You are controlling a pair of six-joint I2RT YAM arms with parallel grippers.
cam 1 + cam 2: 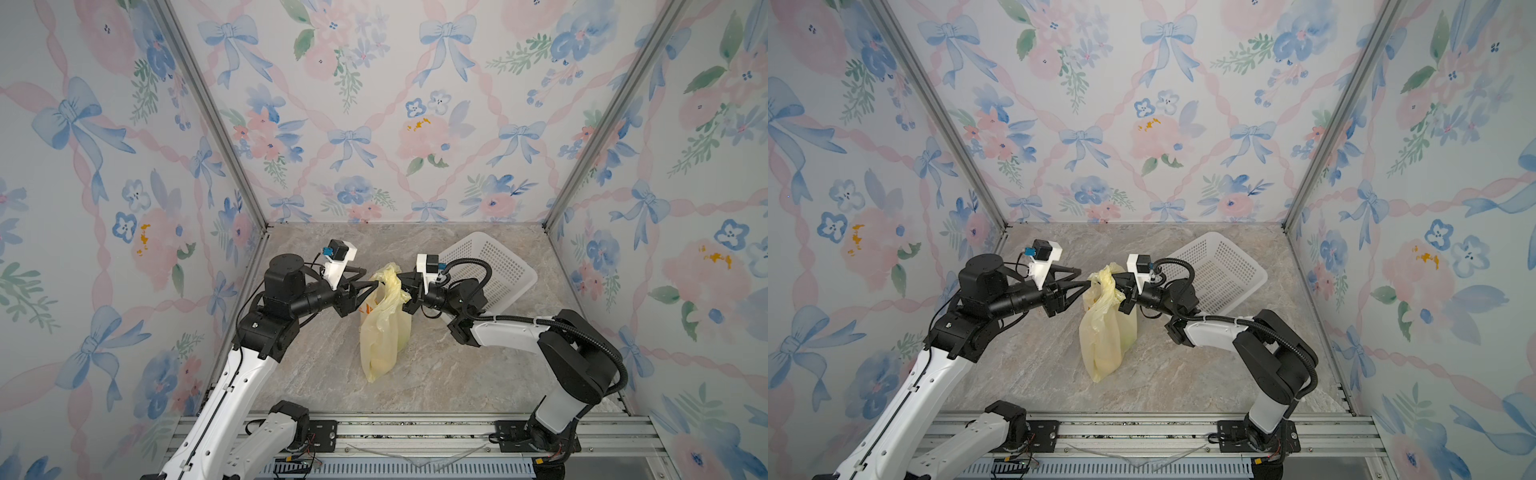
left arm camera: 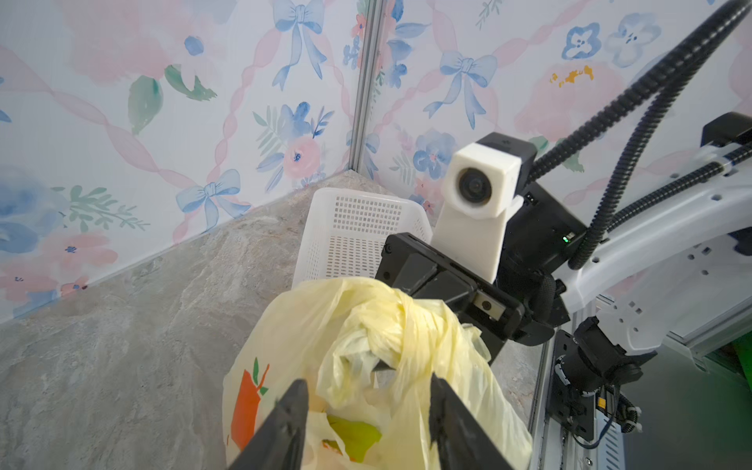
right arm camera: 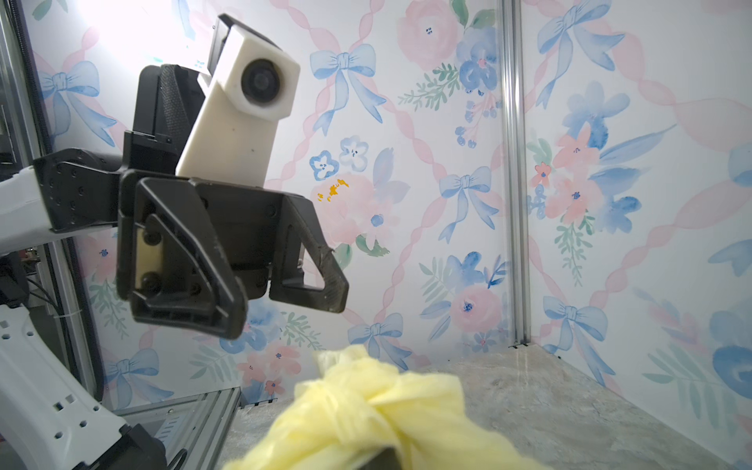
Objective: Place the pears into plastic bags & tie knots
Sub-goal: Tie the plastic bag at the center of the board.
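The pale-yellow plastic bag (image 1: pixel 384 332) (image 1: pixel 1102 336) hangs from my right gripper over mid-table, bulging with fruit. A green pear (image 2: pixel 354 435) shows through the film; the other pears are hidden inside. Its handles are twisted into a knot (image 2: pixel 386 333) (image 3: pixel 346 407) at the top. My left gripper (image 1: pixel 376 284) (image 2: pixel 368 382) is at the bag's upper left, open, its fingers empty, just short of the plastic near the knot. My right gripper (image 1: pixel 409 296) (image 1: pixel 1123 297) is shut on the handle plastic at the knot's right side.
A white perforated basket (image 1: pixel 486 270) (image 2: pixel 354 228) stands upright, set at an angle, at the back right, just behind my right wrist. Floral walls close in three sides. An aluminium rail (image 1: pixel 415 432) with both arm bases runs along the front edge.
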